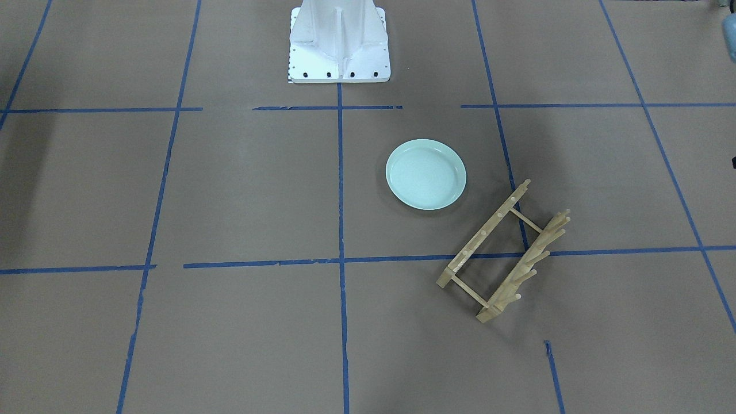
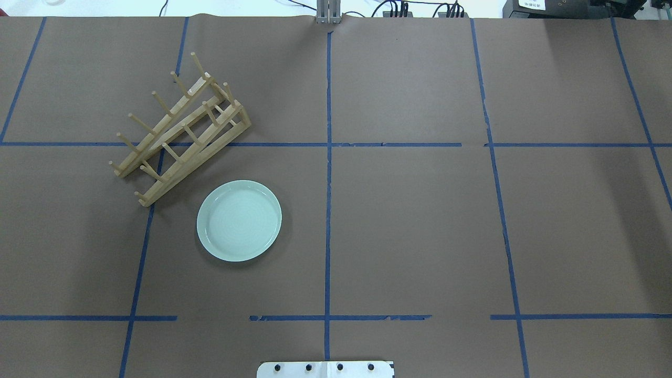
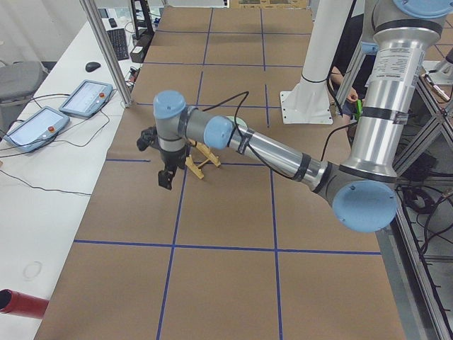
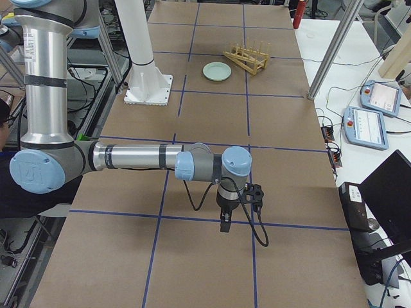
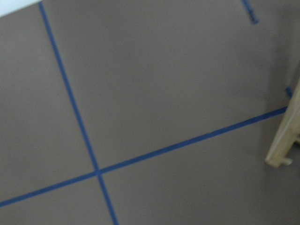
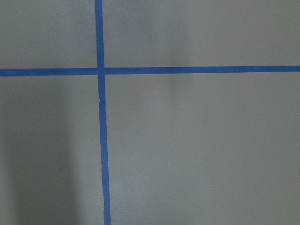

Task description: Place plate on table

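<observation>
Taped table (image 2: 420, 236), plate (image 2: 239, 220) flat beside wooden rack (image 2: 178, 131), left gripper (image 3: 165, 181) and right gripper (image 4: 223, 223) pointing down, openness indiscernible

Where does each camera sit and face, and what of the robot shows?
Front-facing: across the brown paper-covered table, facing robot; white metal base shows.
Overhead: behind robot, facing forward; base edge; shares round mint-green plate, wooden peg rack with front-facing.
Exterior left: table's left end; left arm, left gripper.
Exterior right: right end; right arm, right gripper.
Left wrist: down on table, rack corner; no body.
Right wrist: down on blue tape cross; no body.
</observation>
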### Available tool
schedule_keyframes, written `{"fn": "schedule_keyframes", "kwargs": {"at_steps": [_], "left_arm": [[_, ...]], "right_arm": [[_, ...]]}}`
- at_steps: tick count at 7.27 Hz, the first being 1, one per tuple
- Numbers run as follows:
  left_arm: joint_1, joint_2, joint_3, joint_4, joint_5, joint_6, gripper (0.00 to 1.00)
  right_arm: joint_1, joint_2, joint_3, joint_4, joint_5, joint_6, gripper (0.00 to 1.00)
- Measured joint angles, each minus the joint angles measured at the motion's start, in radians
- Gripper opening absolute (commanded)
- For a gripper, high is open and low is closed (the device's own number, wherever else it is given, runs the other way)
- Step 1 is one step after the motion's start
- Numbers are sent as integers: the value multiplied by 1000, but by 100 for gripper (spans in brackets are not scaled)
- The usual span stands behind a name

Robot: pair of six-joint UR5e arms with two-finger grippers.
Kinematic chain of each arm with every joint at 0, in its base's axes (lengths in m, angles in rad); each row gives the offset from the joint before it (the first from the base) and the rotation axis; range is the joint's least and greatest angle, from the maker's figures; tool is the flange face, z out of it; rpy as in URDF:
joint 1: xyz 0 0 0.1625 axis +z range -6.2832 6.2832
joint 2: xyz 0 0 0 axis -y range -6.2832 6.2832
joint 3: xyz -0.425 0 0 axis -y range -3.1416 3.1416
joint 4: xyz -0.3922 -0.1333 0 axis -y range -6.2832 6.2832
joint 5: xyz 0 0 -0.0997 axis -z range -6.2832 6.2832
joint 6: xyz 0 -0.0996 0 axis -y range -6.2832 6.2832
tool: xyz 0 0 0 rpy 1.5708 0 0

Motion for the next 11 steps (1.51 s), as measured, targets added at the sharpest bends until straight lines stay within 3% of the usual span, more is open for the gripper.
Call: {"fn": "schedule_keyframes", "kwargs": {"at_steps": [3,11], "left_arm": [[-74,91,82,-39,-10,42,100],[-102,123,93,-28,-77,32,100]], "right_arm": [[0,0,0,0,0,0,100],[1,0,0,0,0,0,100]]}}
